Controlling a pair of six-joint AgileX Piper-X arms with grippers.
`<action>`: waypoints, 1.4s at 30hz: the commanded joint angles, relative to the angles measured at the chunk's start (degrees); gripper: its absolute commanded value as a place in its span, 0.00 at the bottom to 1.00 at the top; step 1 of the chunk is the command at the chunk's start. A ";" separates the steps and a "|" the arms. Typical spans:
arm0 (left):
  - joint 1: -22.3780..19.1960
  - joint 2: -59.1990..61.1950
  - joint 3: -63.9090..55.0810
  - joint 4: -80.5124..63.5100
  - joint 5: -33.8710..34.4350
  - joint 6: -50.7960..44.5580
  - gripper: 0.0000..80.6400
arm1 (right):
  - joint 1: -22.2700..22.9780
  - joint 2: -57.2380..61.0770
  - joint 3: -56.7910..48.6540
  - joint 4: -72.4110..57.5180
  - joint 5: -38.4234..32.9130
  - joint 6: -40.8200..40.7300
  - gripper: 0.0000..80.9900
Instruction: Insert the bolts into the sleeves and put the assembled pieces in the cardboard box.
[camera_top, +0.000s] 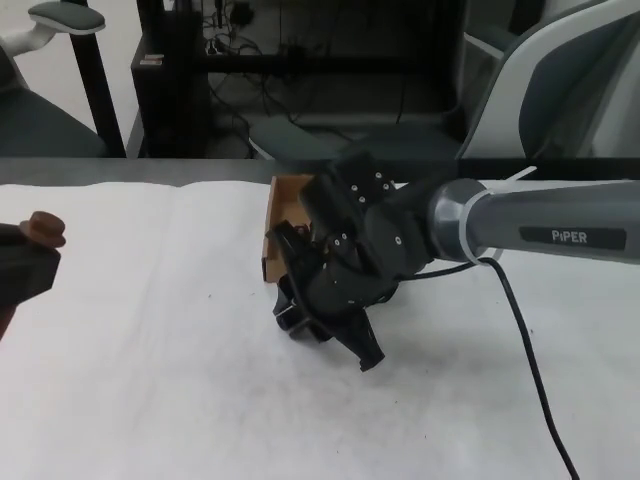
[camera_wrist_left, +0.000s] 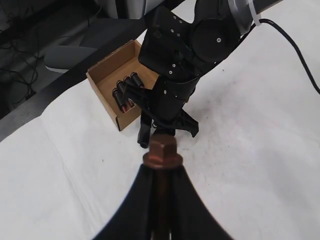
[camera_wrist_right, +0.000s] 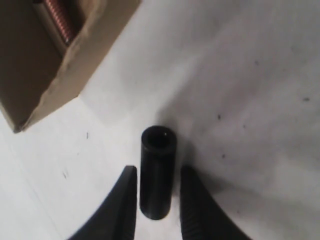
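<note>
- The right end effector was down at the bench, spread around a black sleeve with a finger close on either side and not yet clamping it. The sleeve lay on the white cover just beside a corner of the cardboard box, its open end facing away from the fingertips.
- The left end effector hung well apart at the left side of the bench, pinching a bolt by the shank, with the brown hex head standing clear above the fingertips.
- Likely slip: the sleeve is a smooth cylinder, so an off-centre closing could roll or squirt it out, perhaps against the box wall.
- A grip too near the open end would probably leave too little clearance for the bolt to enter.
- Hard to judge whether the bolt's threaded end was free. With the head outward, the left arm may have needed to turn or regrip before insertion, and the bolt could drop then.
- Any tilt between bolt and bore would likely jam the mating and push the sleeve back through the grip.
- The box already held several assembled pieces; the right arm, working so near, could nudge the light box.
</note>
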 joint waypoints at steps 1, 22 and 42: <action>0.09 -0.34 -0.02 -0.58 -0.57 0.13 0.02 | -0.89 2.02 0.34 0.11 0.94 0.01 0.38; 0.09 -0.34 -0.02 1.03 -1.36 0.86 0.02 | -0.47 -2.29 -1.05 0.26 -2.42 -20.04 0.01; 0.09 13.04 -0.02 -13.30 9.53 -1.91 0.02 | 4.15 -24.26 -0.84 19.86 -6.56 -67.81 0.01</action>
